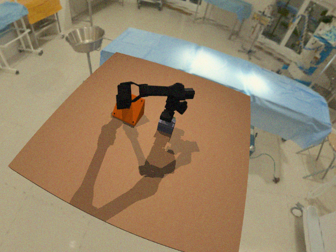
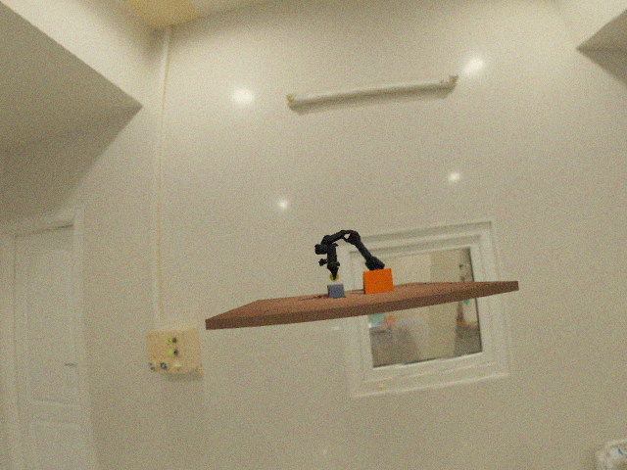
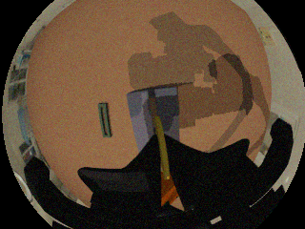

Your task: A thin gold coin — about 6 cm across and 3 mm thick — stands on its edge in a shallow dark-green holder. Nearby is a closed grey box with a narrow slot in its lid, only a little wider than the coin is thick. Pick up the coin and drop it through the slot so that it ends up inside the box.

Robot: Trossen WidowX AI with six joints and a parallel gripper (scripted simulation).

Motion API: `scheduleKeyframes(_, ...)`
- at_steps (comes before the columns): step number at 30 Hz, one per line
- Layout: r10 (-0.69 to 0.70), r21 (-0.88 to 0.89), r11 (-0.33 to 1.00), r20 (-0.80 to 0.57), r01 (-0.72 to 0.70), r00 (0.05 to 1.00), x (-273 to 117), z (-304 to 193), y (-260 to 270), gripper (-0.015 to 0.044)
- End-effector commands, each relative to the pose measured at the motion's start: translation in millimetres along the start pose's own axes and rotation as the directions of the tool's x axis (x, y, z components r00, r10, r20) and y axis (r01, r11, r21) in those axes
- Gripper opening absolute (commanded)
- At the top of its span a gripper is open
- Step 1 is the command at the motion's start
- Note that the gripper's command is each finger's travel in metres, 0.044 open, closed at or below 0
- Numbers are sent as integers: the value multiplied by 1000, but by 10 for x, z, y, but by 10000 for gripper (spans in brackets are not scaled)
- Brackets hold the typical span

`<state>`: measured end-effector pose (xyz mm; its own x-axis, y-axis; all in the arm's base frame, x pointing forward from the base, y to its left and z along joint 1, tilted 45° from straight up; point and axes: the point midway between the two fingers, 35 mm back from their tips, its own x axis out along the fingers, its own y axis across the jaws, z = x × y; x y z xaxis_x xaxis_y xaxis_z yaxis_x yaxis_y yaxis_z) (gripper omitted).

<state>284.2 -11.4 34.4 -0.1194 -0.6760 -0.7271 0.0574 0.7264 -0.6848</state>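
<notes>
Gripper (image 3: pixel 163 175) points straight down over the grey box (image 1: pixel 166 126), fingers pinching the gold coin (image 3: pixel 162 147) edge-on between them. In the wrist view the coin shows as a thin yellow sliver running from between the dark fingers up toward the box lid, with an orange tint at its lower end. Coin edge lies over the lid of the grey box (image 3: pixel 154 117); the slot itself is not resolved at this sharpness, so whether the coin lines up with it cannot be told.

Exterior view: coin (image 2: pixel 333 276) appears as a small yellow spot at the tip of the gripper (image 2: pixel 332 273), hanging just above the grey box (image 2: pixel 335 290) and not touching it.

Dark-green holder (image 3: pixel 106 120) lies on the brown table (image 3: pixel 76 57) to the left of the box in the wrist view, apart from it, seen as a narrow upright rectangle. In the top view the holder is hidden behind the arm and cannot be made out.

Arm (image 1: pixel 157 91) reaches from its orange base (image 1: pixel 128 111) out to the right in the top view, wrist bent down over the box. Base and box stand near each other on the table (image 1: pixel 203 176). Several overlapping arm shadows fall across the table toward the near edge
</notes>
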Motion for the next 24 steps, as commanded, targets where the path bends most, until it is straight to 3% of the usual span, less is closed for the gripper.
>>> scheduleKeyframes(1,0,2,1000,1,0,1000,-4,6,3,0)
scheduleKeyframes(24,0,-7,1000,1,0,1000,79,-15,-3,0)
